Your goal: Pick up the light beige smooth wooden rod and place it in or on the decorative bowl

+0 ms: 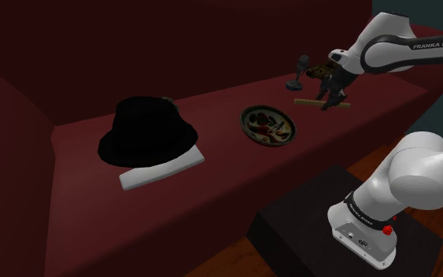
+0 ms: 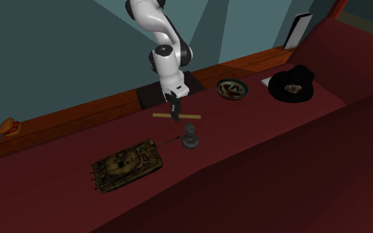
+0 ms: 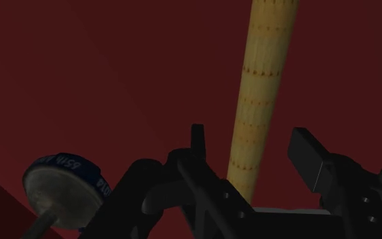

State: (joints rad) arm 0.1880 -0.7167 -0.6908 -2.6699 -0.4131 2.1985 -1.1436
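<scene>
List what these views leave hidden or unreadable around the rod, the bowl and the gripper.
1. Light beige wooden rod: far end cut off by the wrist view's edge, near end hidden behind the black gripper.
2. Rod's middle, second exterior view: covered by the gripper.
3. Decorative round bowl: pattern too small and dim in both exterior views.
4. Flat white slab, shoulder view: partly covered by the black hat.

Dim light — teal walls (image 2: 46, 53), wood floor (image 2: 79, 118), a deep maroon couch (image 2: 258, 159).

Beige rod (image 1: 322, 102) lying flat, prob. unheld; patterned bowl (image 1: 268, 126) nearby, upright.
</scene>
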